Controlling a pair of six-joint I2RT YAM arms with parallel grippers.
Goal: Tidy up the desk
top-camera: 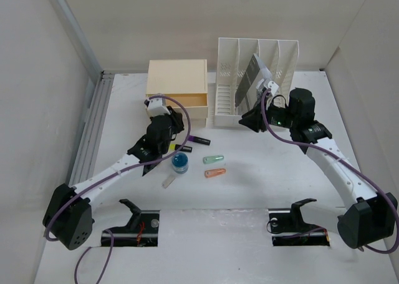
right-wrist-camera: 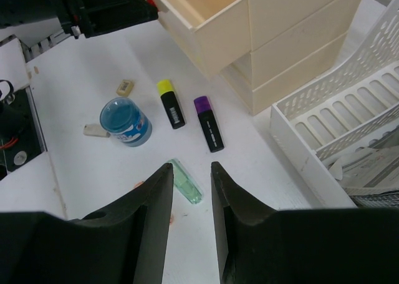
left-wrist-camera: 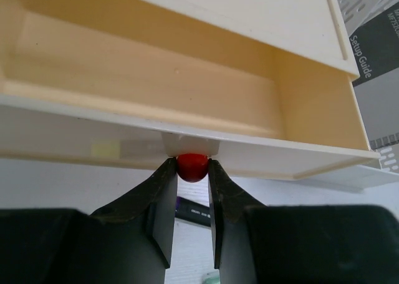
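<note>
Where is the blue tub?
In the top view the blue tub sits left of centre on the desk, between the left arm and the green tube.

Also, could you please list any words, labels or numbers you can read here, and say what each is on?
"Setup Guide": printed sideways on the grey booklet, left wrist view.
Small print above it on the same booklet: cut off, unreadable.
Labels on the yellow-capped marker, the purple-capped marker and the blue tub: too small to read.
</note>
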